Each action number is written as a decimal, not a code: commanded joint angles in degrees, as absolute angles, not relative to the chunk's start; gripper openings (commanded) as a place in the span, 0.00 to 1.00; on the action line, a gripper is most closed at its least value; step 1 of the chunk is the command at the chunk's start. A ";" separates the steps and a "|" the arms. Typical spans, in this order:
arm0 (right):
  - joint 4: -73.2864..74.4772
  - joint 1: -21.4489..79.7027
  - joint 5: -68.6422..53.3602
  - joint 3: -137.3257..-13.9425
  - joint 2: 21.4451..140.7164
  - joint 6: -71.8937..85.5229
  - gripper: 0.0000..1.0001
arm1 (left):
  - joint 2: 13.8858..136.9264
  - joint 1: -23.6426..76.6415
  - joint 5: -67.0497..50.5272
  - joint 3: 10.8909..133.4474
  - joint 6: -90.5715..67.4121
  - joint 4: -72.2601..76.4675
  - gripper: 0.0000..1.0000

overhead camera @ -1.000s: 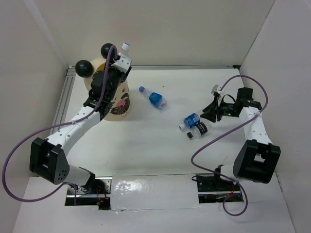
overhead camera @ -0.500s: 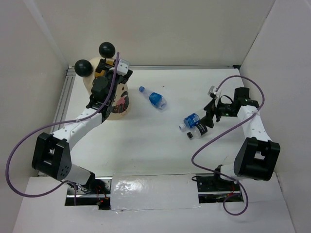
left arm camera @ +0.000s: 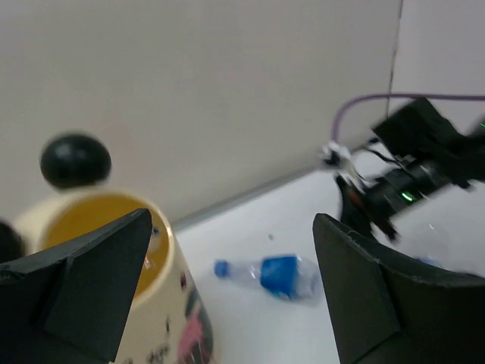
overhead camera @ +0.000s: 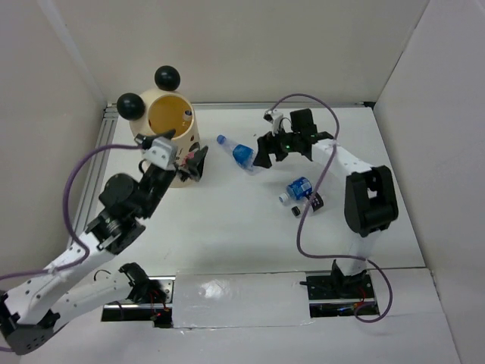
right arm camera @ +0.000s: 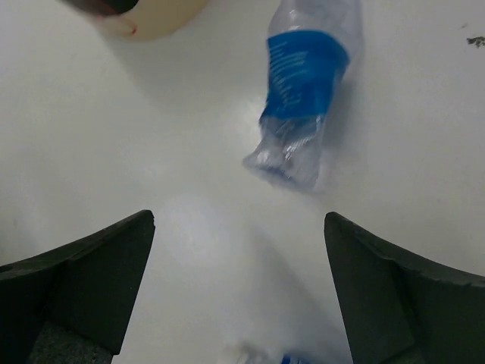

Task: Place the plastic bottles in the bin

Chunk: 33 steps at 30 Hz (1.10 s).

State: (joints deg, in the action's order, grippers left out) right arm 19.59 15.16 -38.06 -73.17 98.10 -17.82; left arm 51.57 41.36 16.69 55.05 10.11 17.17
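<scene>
Closest to my bases, at about 4 o'clock from the middle of the table [overhead camera: 227, 227], two plastic bottles lie touching each other: the black-label bottle [overhead camera: 312, 202] and, at its 11 o'clock, the short blue-label bottle [overhead camera: 301, 186]. Further out, my left gripper [overhead camera: 195, 162] hangs with its fingers spread wide and nothing between them, at 4 o'clock of the bin [overhead camera: 193, 136] and well clear of its cream wall. My right gripper [overhead camera: 262, 153] reaches in from 3 o'clock, jaws likewise wide apart and holding nothing, right beside the long blue-label bottle [overhead camera: 238, 153], which lies on its side with its blue cap pointing to 10 o'clock, toward the bin. From my right wrist that bottle sits at 12 o'clock ahead of my fingers, apart from them, its crumpled clear end nearest me. Farthest out, at 10 o'clock on the table, the bin stands upright, its yellow inside open to the top, two black ball ears [overhead camera: 129, 105] on the rim at 9 and 12 o'clock. Inside it, against the 3 o'clock wall, I see a fourth bottle [overhead camera: 187, 114], only its pale cap end showing
</scene>
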 commanded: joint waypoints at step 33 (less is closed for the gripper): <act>27.16 28.64 -21.04 -102.66 102.67 -34.52 0.16 | 23.74 52.38 32.43 31.20 -30.59 -19.86 1.00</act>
State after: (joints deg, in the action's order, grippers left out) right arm 25.17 23.66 -27.27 -98.37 112.71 -23.77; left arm 25.47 52.07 32.29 31.48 -28.99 -21.89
